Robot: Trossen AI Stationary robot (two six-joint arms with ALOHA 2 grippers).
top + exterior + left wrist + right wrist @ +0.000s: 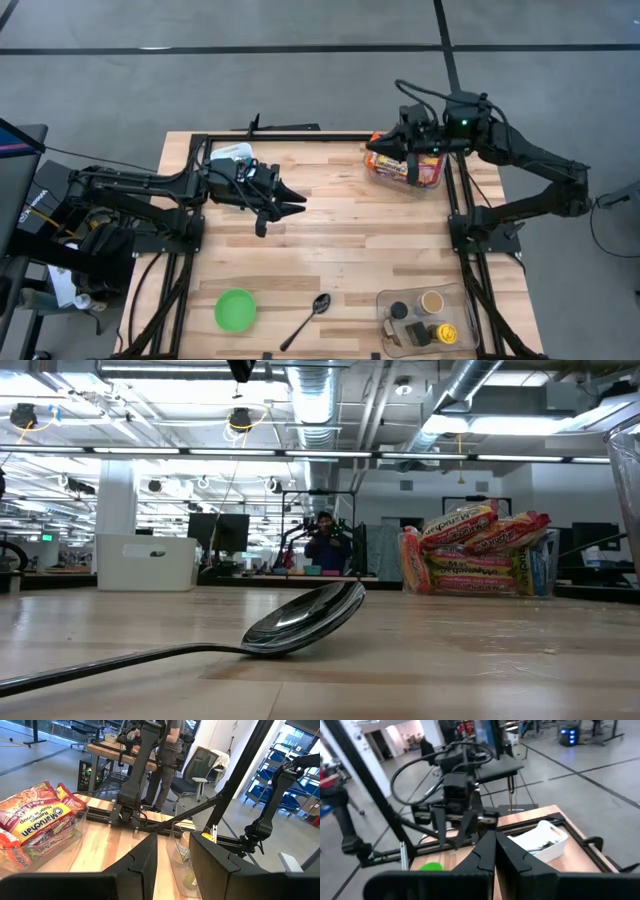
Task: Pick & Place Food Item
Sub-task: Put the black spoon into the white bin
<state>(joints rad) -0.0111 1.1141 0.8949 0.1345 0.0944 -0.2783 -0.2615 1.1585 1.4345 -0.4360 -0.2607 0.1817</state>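
Meanwhile I am holding both arms above the wooden table (350, 240), neither one carrying anything. My right gripper (372, 147) is moving over the clear tub of ramen packets (405, 170) at the far right corner; its fingers are pressed together and empty, as the right wrist view shows. I judge the packets are the food to be picked, and they are lying directly beneath its tips, untouched and stacked in the tub.

My left gripper (298, 203) is hanging mid-table with its fingers (145, 857) narrowly parted and nothing between them. It is pointing across the table toward the tub, which sits well ahead of it. A white bin (232, 154) is sitting just behind its wrist at the far left.

Nearer me, well below the left gripper's reach line, 1 green bowl (236, 309) is waiting, probably as the drop spot, though I cannot confirm that. Just beside it 1 spoon (306, 319) is lying flat, bowl end raised slightly in the low view. A second clear container (425, 318) at the near right is holding what look like 4 small jars or lids.

Counted: 2 arms, 2 clear tubs, 1 bowl, 1 spoon, 1 white bin. The packets number at least 4, but I cannot count them exactly.
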